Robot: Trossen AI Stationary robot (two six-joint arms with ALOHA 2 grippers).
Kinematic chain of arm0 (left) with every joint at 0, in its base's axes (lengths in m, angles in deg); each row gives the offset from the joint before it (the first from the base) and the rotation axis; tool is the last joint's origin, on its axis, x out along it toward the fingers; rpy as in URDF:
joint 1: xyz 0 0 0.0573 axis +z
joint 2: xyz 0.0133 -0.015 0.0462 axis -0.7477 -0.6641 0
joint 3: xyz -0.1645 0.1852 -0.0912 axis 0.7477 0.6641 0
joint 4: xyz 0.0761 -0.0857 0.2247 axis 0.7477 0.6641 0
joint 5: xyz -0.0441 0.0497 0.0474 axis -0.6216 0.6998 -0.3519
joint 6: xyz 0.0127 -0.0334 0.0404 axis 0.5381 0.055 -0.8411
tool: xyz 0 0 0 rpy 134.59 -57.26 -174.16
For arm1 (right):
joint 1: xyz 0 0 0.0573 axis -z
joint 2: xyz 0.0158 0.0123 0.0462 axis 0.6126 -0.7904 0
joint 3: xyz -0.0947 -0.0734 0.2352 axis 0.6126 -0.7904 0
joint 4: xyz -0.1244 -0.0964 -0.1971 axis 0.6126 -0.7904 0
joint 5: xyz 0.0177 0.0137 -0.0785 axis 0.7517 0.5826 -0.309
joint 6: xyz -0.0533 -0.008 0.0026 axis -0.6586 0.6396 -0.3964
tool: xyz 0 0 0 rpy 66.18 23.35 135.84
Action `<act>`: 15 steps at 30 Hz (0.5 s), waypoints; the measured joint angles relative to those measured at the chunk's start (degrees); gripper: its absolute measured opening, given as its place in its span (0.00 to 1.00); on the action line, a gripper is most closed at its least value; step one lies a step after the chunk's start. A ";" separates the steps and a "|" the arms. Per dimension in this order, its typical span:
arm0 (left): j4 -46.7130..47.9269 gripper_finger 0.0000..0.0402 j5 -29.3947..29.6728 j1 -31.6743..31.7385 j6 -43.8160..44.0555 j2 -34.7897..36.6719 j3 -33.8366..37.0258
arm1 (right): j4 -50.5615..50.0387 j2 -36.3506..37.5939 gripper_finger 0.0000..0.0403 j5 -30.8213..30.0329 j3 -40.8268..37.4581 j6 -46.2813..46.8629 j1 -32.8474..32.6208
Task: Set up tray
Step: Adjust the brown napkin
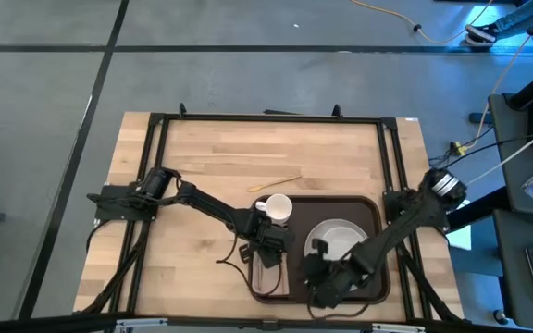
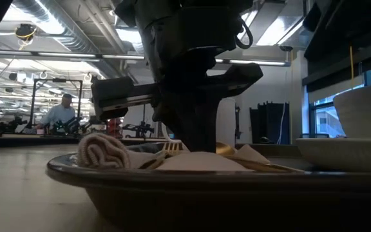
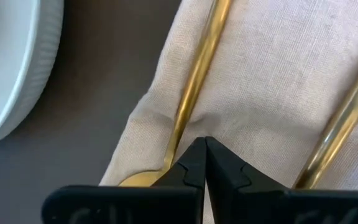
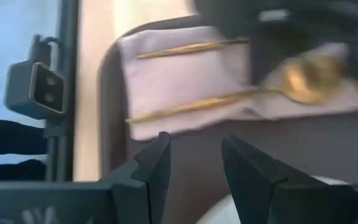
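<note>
Tray, dark brown, sits on wood table at near-right, long side running toward right arm's base. On it: white plate w/ bowl roughly center-right, tan napkin along tray's left edge. Napkin carries two gold utensils: a spoon and a second gold handle lying beside it, type unclear. White mug stands at tray's upper-left corner, partly hidden by left arm; on or off rim, can't tell. Loose gold utensil lies on bare table above tray, only a small gap between. L gripper down over napkin, fingers pressed together, tips meeting right beside spoon bowl, nothing seen pinched. R gripper low over tray near plate, fingers spread, empty. Low view: rolled napkin edge at tray rim, person far back in room.
</note>
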 joint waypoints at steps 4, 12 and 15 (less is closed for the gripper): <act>-0.03 0.01 -0.06 0.00 1.28 -0.02 0.02 | 6.57 -3.06 0.36 2.87 0.00 -2.64 0.25; -0.12 0.01 -0.34 -0.07 -1.61 -0.02 0.04 | 11.61 -6.20 0.36 3.22 0.03 -2.52 2.81; -0.23 0.00 -0.34 -0.07 -1.72 -0.02 0.07 | 12.46 -8.19 0.36 4.08 0.04 -2.93 3.56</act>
